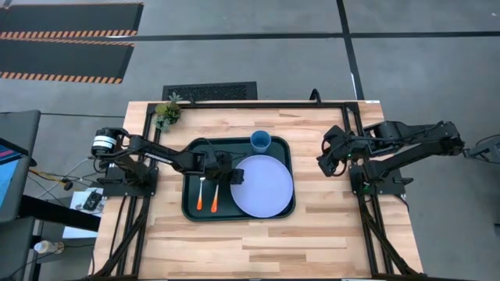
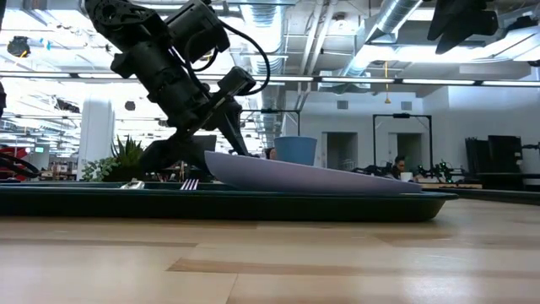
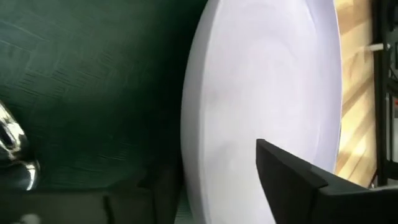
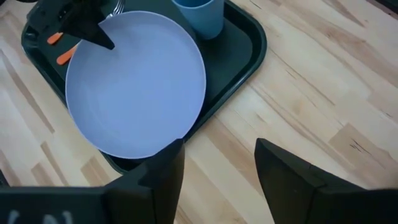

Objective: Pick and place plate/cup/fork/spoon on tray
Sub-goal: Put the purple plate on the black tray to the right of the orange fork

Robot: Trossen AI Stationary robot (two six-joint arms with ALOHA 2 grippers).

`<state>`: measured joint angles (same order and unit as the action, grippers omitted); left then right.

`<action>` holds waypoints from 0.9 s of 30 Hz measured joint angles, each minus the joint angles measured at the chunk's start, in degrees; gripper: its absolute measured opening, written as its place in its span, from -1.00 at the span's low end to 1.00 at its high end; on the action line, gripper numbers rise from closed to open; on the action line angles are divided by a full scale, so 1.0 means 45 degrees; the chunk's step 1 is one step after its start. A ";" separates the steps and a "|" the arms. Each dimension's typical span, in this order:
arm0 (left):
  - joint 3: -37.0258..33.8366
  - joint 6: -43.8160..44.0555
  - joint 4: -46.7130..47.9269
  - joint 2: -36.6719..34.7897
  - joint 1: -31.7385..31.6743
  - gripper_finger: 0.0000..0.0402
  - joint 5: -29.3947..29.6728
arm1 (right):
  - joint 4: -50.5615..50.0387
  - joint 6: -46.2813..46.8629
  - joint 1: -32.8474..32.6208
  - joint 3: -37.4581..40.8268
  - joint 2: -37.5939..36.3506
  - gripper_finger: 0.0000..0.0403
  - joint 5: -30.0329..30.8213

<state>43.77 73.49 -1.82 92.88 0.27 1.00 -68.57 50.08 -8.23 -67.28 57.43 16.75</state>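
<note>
The dark green tray (image 1: 191, 179) lies mid-table. The lavender plate (image 1: 263, 186) is on its right half, tilted, with its left rim raised and its right edge (image 2: 413, 187) resting at the tray's right rim. The blue cup (image 1: 260, 141) stands in the tray's far right corner. The spoon (image 1: 200, 197) and the fork (image 1: 214, 197), both orange-handled, lie side by side on the tray's left half. My left gripper (image 1: 234, 176) is opening at the plate's left rim. My right gripper (image 1: 324, 160) is open and empty above the table, right of the tray. My left gripper has the plate's left rim (image 3: 193, 149) between its two fingers, one finger (image 3: 292, 180) over the plate's top face and one under it. The fingers come from the table's left, slanting down. The plate's left rim (image 2: 211, 156) is held up off the tray and its right edge stays down.
A small green plant (image 1: 167, 111) stands at the table's far left corner. Bare wood lies near and to the right of the tray (image 4: 298, 93). People and furniture show in the room behind the table.
</note>
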 joint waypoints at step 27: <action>0.0194 -0.0121 0.0961 -0.0743 -0.0399 0.09 -0.0982 | 0.0057 -0.0469 -0.0002 -0.0011 -0.0005 0.11 -0.0013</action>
<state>44.64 72.95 2.50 89.54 -1.52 -3.42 -68.31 47.97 -8.24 -67.33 57.41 16.69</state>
